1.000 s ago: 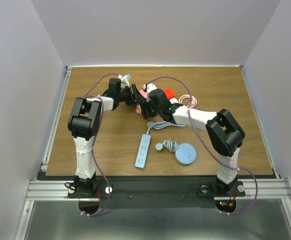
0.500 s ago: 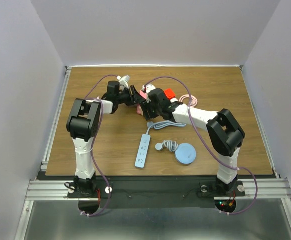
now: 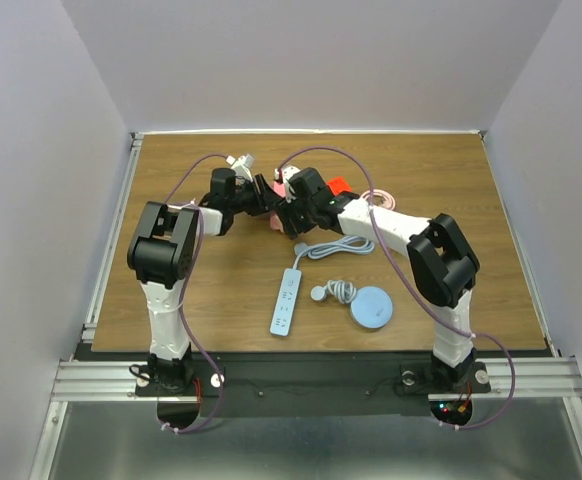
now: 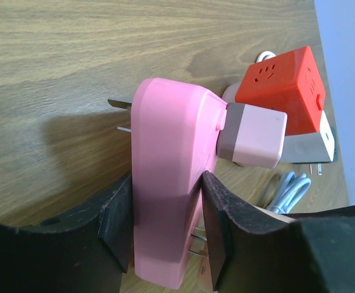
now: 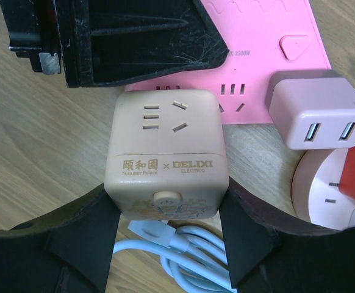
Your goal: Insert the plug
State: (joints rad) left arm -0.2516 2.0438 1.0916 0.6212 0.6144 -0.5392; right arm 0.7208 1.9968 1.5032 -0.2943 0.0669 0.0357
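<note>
You've got the pink power strip (image 4: 165,183) turned on edge near the middle of the desk's far edge, with a pale pink USB charger (image 4: 254,135) plugged into its socket face. The beige cube plug (image 5: 165,159), printed DELIXI, sits just beside that face.

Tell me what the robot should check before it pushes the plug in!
1. The left gripper clamps the pink power strip: ok.
2. The right gripper clamps the beige cube: ok.
3. The strip's free slots face the cube: ok.
4. Cube's prongs line up with those slots: cannot tell.
5. The pink adapter beside the slots leaves room: cannot tell.
6. The light blue cable under the cube will not snag: cannot tell.
</note>
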